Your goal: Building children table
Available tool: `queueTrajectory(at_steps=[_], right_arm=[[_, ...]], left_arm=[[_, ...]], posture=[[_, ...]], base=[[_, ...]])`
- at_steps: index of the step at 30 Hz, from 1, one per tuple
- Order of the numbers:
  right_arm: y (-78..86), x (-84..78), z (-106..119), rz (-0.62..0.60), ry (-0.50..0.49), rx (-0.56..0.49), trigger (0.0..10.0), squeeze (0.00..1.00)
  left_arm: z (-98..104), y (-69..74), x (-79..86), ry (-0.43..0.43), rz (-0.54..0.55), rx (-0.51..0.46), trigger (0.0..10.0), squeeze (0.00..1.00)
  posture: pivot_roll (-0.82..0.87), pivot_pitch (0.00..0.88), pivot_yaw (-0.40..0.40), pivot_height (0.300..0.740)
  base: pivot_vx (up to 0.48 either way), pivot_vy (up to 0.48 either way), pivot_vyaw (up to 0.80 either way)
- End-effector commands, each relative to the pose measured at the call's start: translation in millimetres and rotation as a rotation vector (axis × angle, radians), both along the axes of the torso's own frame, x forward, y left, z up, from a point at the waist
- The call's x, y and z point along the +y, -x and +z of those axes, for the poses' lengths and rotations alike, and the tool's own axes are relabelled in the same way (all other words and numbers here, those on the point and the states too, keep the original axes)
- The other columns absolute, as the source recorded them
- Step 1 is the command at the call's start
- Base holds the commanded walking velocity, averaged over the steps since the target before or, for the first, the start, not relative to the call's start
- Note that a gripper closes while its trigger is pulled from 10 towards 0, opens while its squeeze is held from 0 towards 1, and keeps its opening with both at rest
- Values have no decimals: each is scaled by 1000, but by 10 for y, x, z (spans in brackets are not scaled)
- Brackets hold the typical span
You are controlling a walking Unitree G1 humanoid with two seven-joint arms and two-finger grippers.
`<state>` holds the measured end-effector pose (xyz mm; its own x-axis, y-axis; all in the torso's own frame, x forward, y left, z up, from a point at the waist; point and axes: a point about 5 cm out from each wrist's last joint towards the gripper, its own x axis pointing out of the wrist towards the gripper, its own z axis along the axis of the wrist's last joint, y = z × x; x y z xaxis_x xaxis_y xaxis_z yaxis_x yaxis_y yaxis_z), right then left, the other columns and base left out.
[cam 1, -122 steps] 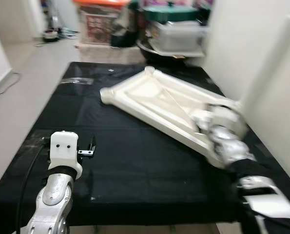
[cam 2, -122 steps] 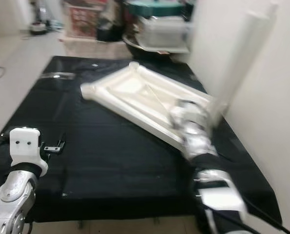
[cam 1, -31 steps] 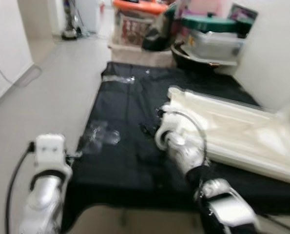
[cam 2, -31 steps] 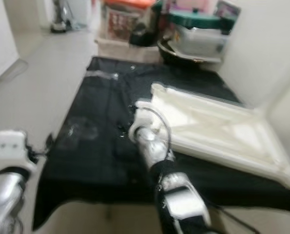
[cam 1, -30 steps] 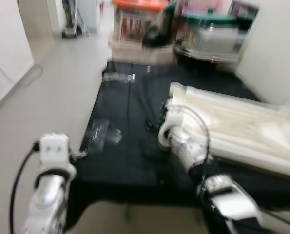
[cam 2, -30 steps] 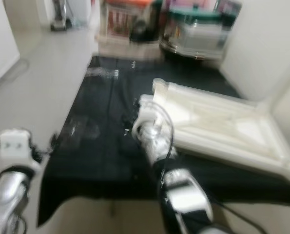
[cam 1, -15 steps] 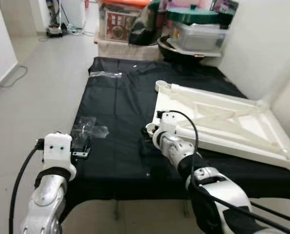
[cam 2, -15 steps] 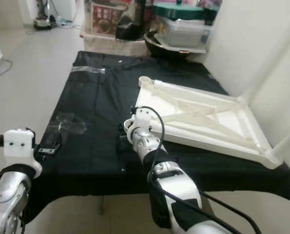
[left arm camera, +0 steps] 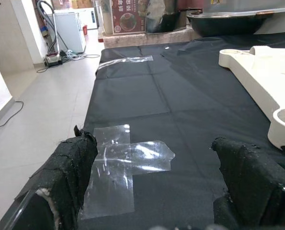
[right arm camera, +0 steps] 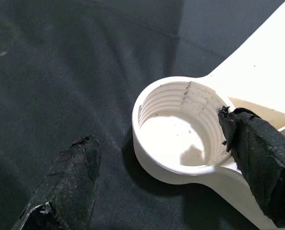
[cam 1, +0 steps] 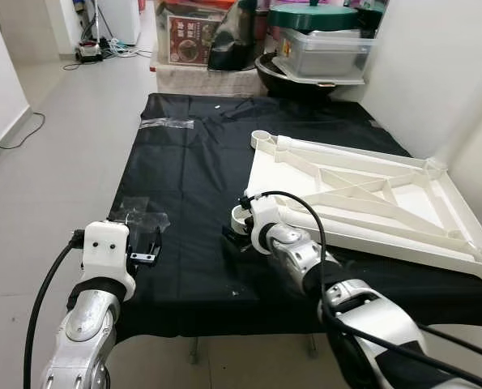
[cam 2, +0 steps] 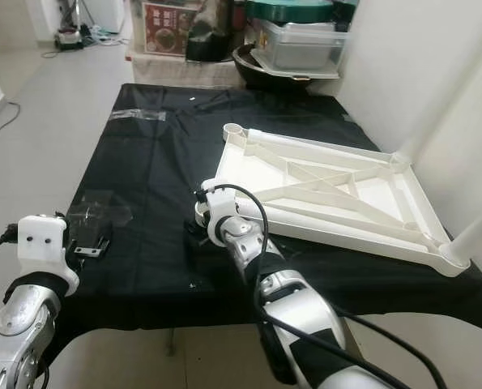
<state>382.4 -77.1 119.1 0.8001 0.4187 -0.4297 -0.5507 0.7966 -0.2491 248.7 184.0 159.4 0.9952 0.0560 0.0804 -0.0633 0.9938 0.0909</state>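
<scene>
1. Left hand (left arm camera: pixel 152 191): low down at the near left corner of the black-covered counter (cam 1: pixel 184 162), its two black fingers (left arm camera: pixel 68 177) spread wide and holding nothing.
2. Clear tape patch (left arm camera: pixel 125 165): stuck flat on the black cover just ahead of the left hand, seen between its fingers and touched by neither.
3. Right hand (right arm camera: pixel 166 177): reaching across toward the middle of the counter, at the nearest corner of the white table top (cam 1: pixel 362 198). Its fingers are parted, one over the black cover, the other at the far rim of the leg socket (right arm camera: pixel 178 127). Whether that finger touches the rim cannot be told; the hand grips nothing.
4. Leg socket: a round, threaded white cup at the corner of the table top, lying between the right hand's fingers, mouth upward.
5. White table top: lies underside up on the counter, ribs showing, stretching away from the right hand toward the right wall.
6. Beyond both hands, past the counter's far edge: a clear storage box (cam 1: pixel 317 49) with a green lid.
</scene>
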Motion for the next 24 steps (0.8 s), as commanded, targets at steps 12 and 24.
queueTrajectory(at_steps=[12,24], right_arm=[[116,110,-55,420,226,27,10000,0],[322,254,-170,805,390,84,10000,0]], left_arm=[[-4,5,-8,-11,-6,0,10000,0],[2,-8,-33,-10,-8,-6,10000,0]], posture=[[136,0,-112,740],[141,0,-126,740]], base=[[0,0,0],[0,0,0]])
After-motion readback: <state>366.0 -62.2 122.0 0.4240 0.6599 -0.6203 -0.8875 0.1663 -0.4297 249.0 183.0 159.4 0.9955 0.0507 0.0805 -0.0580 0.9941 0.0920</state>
